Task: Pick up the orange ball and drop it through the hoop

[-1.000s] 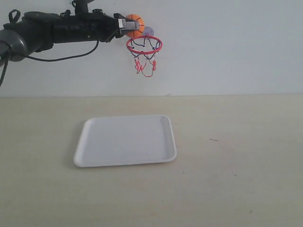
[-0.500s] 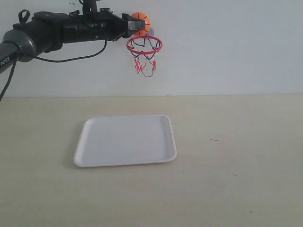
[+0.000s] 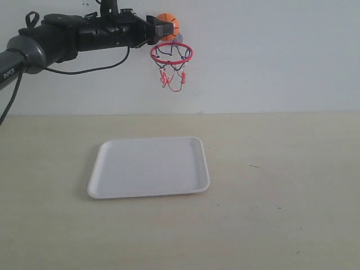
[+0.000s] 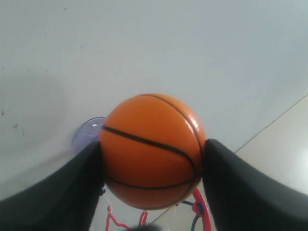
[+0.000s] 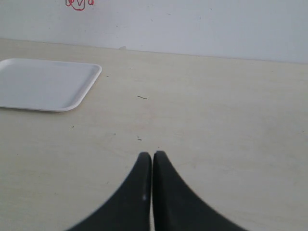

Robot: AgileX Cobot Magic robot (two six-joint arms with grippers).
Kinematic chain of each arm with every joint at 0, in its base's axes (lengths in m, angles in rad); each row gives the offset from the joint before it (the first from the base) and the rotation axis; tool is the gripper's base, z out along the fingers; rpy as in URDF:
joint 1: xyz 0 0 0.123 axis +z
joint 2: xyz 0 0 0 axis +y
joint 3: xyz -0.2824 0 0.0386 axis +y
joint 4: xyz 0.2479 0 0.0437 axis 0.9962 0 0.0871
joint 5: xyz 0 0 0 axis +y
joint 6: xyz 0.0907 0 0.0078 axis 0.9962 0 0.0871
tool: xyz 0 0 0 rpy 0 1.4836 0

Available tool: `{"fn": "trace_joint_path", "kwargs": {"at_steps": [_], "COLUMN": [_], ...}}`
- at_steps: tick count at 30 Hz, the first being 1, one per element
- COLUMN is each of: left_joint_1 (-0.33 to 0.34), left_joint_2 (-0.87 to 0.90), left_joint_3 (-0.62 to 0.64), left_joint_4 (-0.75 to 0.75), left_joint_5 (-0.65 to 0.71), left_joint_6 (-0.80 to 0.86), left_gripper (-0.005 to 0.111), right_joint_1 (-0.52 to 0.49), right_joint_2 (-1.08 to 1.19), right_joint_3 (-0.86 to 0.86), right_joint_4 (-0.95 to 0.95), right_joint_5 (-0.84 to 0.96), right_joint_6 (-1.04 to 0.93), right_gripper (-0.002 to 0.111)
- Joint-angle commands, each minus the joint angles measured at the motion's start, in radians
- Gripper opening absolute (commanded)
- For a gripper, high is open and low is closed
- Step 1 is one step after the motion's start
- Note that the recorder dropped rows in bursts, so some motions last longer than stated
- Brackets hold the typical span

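Note:
High against the back wall, my left gripper (image 3: 163,28) is shut on the orange ball (image 3: 167,26), which hangs just above the hoop (image 3: 171,54) and its red ring. In the left wrist view the orange ball (image 4: 152,150) sits between the two black fingers (image 4: 236,183), with the bluish suction cup (image 4: 86,134) behind it and a piece of the red ring (image 4: 201,211) below. Low over the table, my right gripper (image 5: 152,155) is shut with nothing in it; it is out of the exterior view.
A white tray (image 3: 109,188) lies on the beige table below the hoop, also seen as the white tray (image 5: 72,98) in the right wrist view. The white wall stands close behind the hoop.
The left arm has lifted the ball slightly and carried it a little to the right, from above the ring's left part to nearer above its middle. In the last half second it hardly moved.

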Motion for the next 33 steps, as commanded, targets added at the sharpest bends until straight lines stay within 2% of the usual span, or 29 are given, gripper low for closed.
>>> {"fn": "trace_joint_path", "kwargs": {"at_steps": [1, 6, 9, 15, 18, 20, 21, 23, 25, 27, 33], "left_joint_1": [-0.012, -0.013, -0.008, 0.001, 0.001, 0.001, 0.001, 0.001, 0.018, 0.033, 0.048], "left_joint_2": [0.004, 0.004, 0.004, 0.004, 0.004, 0.004, 0.004, 0.004, 0.004, -0.002, -0.059], "left_joint_3": [-0.007, -0.007, -0.007, -0.007, -0.007, -0.007, -0.007, -0.007, -0.007, -0.007, -0.007], "left_joint_4": [-0.008, 0.01, 0.024, 0.038, 0.04, 0.038, 0.038, 0.038, 0.077, 0.174, 0.676], "left_joint_5": [0.014, 0.036, 0.032, 0.019, 0.017, 0.019, 0.01, -0.005, 0.019, 0.064, 0.218], "left_joint_6": [0.011, -0.022, -0.056, -0.075, -0.076, -0.08, -0.082, -0.084, -0.113, -0.201, -0.485], "left_gripper": [0.012, 0.043, 0.056, 0.069, 0.07, 0.065, 0.058, 0.035, 0.006, 0.004, 0.004], "right_joint_1": [0.003, 0.003, 0.003, 0.003, 0.003, 0.003, 0.003, 0.003, 0.003, 0.003, 0.003], "right_joint_2": [-0.005, -0.005, -0.005, -0.005, -0.005, -0.005, -0.005, -0.005, -0.005, -0.005, -0.005], "right_joint_3": [0.0, 0.0, 0.0, 0.0, 0.0, 0.0, 0.0, 0.0, 0.0, 0.0, 0.0], "right_joint_4": [-0.006, -0.006, -0.006, -0.006, -0.006, -0.006, -0.006, -0.006, -0.006, -0.006, -0.006], "right_joint_5": [-0.009, -0.008, -0.008, -0.008, -0.008, -0.008, -0.008, -0.008, -0.008, -0.008, -0.008], "right_joint_6": [-0.003, -0.003, -0.003, -0.003, -0.003, -0.003, -0.003, -0.003, -0.003, -0.003, -0.003], "right_gripper": [0.0, 0.0, 0.0, 0.0, 0.0, 0.0, 0.0, 0.0, 0.0, 0.0, 0.0]}}
